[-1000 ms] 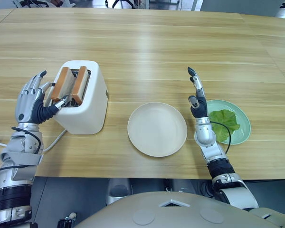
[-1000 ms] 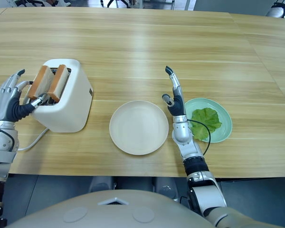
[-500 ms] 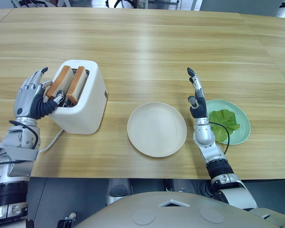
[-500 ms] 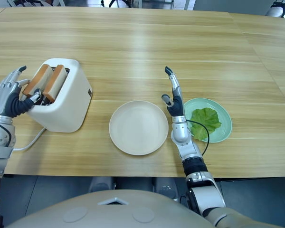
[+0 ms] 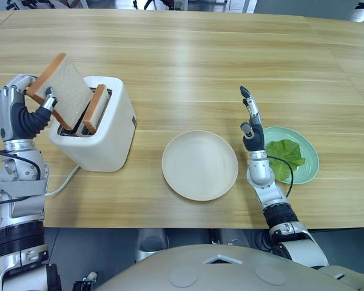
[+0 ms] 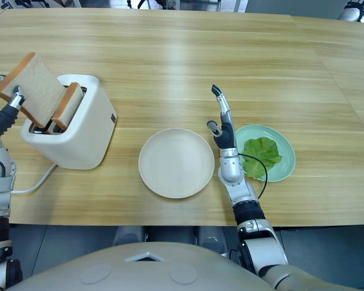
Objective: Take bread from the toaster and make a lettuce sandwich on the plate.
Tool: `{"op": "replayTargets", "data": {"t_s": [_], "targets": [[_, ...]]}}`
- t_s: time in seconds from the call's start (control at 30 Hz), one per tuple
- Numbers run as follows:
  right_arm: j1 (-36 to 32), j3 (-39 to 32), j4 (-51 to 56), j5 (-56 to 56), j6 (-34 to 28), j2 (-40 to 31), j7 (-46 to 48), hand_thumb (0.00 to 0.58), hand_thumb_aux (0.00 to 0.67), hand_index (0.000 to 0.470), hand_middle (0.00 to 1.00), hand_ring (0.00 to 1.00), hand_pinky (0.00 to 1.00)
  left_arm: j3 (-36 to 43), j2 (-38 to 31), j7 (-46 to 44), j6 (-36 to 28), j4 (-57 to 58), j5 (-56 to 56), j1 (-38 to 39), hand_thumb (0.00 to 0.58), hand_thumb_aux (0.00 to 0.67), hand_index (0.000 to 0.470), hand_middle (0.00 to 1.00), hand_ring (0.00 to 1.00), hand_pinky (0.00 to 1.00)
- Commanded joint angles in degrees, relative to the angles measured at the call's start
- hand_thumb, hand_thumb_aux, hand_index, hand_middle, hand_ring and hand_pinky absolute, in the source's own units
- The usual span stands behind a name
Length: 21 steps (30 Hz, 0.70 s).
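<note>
**Left robot hand grips a bread slice over the toaster**

The left robot hand (image 5: 13, 114) is clenched around a slice of bread (image 5: 64, 91), fingers wrapped on the slice's left edge. The slice is raised and tilted, its top leaning away to the left, its lower edge down at the toaster's left slot. Whether that edge is fully clear of the slot cannot be told.

A second slice (image 5: 95, 109) stands in the right slot, just beside the held one, with its crust poking above the top. The toaster (image 5: 109, 138) is white and sits on the left part of the wooden counter (image 5: 188, 60). A pale cord (image 5: 65, 181) runs from its near left corner toward the counter's front edge.

The right robot hand (image 5: 250, 124) is released: it grasps nothing, and its fingers point forward and somewhat up. It stands over the counter between the two dishes.

The cream plate (image 5: 200, 165) lies near the counter's middle front, just left of that hand, with nothing on it. Just right of the hand lies a small green plate (image 5: 313, 159), and a lettuce leaf (image 5: 285, 155) rests on it.
</note>
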<state>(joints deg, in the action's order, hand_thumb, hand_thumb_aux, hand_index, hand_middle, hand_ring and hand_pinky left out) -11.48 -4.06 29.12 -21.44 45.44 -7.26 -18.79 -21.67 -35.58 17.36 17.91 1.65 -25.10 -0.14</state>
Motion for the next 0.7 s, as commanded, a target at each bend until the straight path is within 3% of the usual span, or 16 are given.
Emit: {"op": "replayTargets", "data": {"t_s": [0.03,0.37,0.5,0.7], "targets": [[-0.31,-0.13,1.36,-0.33,0.03,-0.13,-0.48,0.000,0.000,0.000,0.00,0.00,0.00,-1.58,0.60,1.69,1.35,-0.58,1.49,-1.60,0.580,0.670,0.460,1.00,1.00,1.00],[-0.54,-0.29,1.46,-0.66,0.40,0.16,-1.03,0.000,0.000,0.000,0.00,0.00,0.00,-9.80,4.21,8.35,9.61,-3.38,10.79,-7.71,0.580,0.670,0.460,1.00,1.00,1.00],[-0.45,0.03,1.46,-0.73,0.41,0.10,-1.59,0.000,0.000,0.000,0.00,0.00,0.00,-6.05,6.45,1.93,14.21,-6.98,19.62,-8.24,0.580,0.670,0.460,1.00,1.00,1.00],[-0.74,0.83,0.53,-1.09,0.20,-1.09,-2.24,0.000,0.000,0.000,0.00,0.00,0.00,5.41,7.99,-15.32,13.21,-12.78,35.80,-6.46,0.580,0.670,0.460,1.00,1.00,1.00]]}}
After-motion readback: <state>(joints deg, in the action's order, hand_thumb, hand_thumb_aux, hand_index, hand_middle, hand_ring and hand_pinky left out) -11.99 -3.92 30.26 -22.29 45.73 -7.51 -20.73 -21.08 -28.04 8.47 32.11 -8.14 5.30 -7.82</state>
